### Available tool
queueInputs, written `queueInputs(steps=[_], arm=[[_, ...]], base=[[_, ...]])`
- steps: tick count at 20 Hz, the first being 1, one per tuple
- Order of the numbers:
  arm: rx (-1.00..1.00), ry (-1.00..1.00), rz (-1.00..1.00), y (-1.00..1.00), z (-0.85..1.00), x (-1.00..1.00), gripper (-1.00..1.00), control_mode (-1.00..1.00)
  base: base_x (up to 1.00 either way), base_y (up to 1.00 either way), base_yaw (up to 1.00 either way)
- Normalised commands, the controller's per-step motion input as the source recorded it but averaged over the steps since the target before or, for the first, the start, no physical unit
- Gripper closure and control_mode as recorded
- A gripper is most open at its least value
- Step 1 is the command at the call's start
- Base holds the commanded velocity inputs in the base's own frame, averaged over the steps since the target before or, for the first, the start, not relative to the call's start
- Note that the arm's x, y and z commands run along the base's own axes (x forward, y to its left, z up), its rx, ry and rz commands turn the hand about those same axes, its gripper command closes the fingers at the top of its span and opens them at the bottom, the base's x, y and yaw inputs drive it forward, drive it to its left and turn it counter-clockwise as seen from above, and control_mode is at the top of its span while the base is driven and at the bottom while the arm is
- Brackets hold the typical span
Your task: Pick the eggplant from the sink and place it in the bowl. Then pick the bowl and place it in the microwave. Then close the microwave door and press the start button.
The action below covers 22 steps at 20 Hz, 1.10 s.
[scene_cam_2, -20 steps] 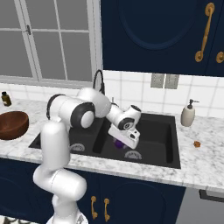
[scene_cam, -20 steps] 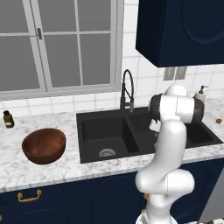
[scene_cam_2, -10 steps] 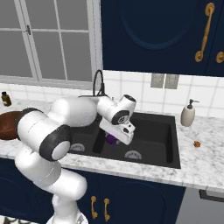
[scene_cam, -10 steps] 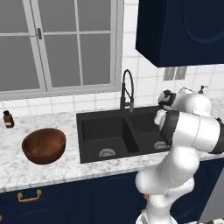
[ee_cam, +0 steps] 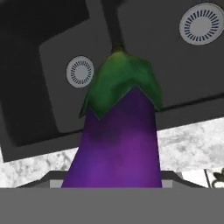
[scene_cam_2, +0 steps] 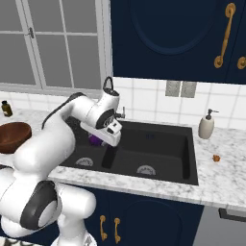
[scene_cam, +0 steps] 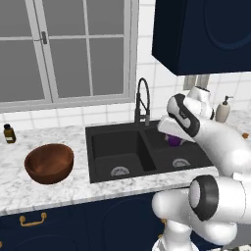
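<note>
Eggplant [ee_cam: 118,140] pinched in my end effector [scene_cam: 172,138], lifted above the sink [scene_cam: 122,147].

The eggplant sits clamped between my closed-in fingers, green cap pointing away from my hand, hanging over the black basins with both round drains below it. Beyond, across the marble worktop [scene_cam: 59,188] well to my left, the wooden bowl [scene_cam: 49,163] stands apart from the sink.
</note>
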Motion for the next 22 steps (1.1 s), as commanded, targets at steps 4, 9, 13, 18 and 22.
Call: queueInputs(steps=[4, 9, 13, 18, 22], arm=[[-0.06, -0.1, 0.13, 1.0, 0.29, -0.24, 1.0, -1.0], [-0.06, -0.01, 0.2, 1.0, 0.21, 0.0, 1.0, -1.0], [-0.04, 0.0, 0.19, 1.0, 0.26, 0.0, 1.0, -1.0], [-0.03, 0.02, 0.15, 1.0, 0.12, 0.14, 1.0, -1.0], [-0.02, 0.05, 0.12, 1.0, 0.09, 0.3, 1.0, -1.0]], base=[[0.0, 0.0, 0.0], [0.0, 0.0, 0.0], [0.0, 0.0, 0.0], [0.0, 0.0, 0.0], [0.0, 0.0, 0.0]])
